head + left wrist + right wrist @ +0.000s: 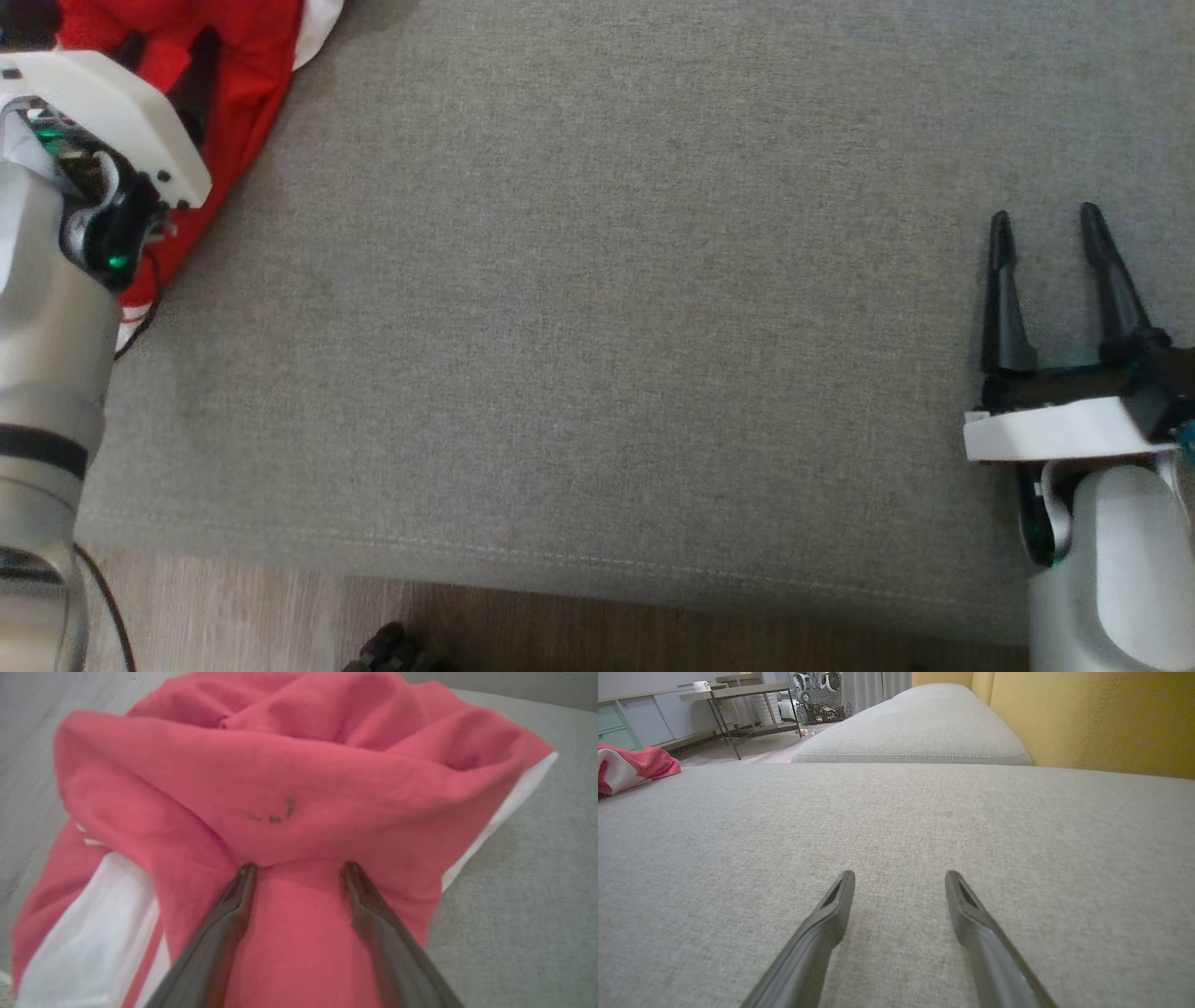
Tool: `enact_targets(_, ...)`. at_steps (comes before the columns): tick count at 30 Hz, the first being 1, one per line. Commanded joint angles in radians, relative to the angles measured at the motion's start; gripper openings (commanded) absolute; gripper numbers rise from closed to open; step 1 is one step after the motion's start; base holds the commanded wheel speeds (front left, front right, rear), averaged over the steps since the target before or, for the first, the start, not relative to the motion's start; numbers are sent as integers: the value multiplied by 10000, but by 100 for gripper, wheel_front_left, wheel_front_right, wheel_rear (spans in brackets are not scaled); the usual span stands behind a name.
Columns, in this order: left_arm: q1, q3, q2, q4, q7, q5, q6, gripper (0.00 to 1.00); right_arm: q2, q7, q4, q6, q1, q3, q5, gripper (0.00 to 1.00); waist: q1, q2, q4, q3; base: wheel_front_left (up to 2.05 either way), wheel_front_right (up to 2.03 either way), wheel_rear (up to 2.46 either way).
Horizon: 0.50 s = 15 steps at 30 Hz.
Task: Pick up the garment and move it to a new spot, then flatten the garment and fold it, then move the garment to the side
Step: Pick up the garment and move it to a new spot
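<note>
Two dark-fingered grippers, both with jaws spread wide, holding nothing. Nearest us, our right gripper points across the bare grey sofa cushion. Farther off on our left, our left gripper sets its fingertips against a fold of the crumpled red and white garment, bunched at the cushion's far left; away to the right we see a yellow backrest

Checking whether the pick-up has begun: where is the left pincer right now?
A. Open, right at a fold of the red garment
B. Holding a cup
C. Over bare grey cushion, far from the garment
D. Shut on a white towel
A: in the left wrist view the left pincer stands open, its jaws apart and reaching a fold of the red garment.
</note>
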Motion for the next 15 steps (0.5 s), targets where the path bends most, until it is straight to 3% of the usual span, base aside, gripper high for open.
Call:
enact_targets(1,-174,-48,550,-1,-154,-230,13,86,-18,-38,50,63,65,93,95,100,-1,0,19,-14,0,0,0)
enact_targets(2,-105,-210,489,-38,-101,-480,13,0,-18,-38,63,63,50,99,116,100,-1,0,34,-49,0,0,0)
enact_targets(5,6,-778,618,-383,-466,-934,12,0,-18,-38,118,63,16,125,227,100,-1,0,97,-184,0,0,0)
enact_targets(11,195,-2229,1120,-1191,-2552,-836,12,0,-18,-38,173,63,134,253,576,100,-1,0,236,-619,0,0,0)
enact_targets(15,222,-2403,1337,-1076,-3412,-849,12,0,-18,-38,337,63,198,534,926,100,-1,0,187,-1037,0,0,0)
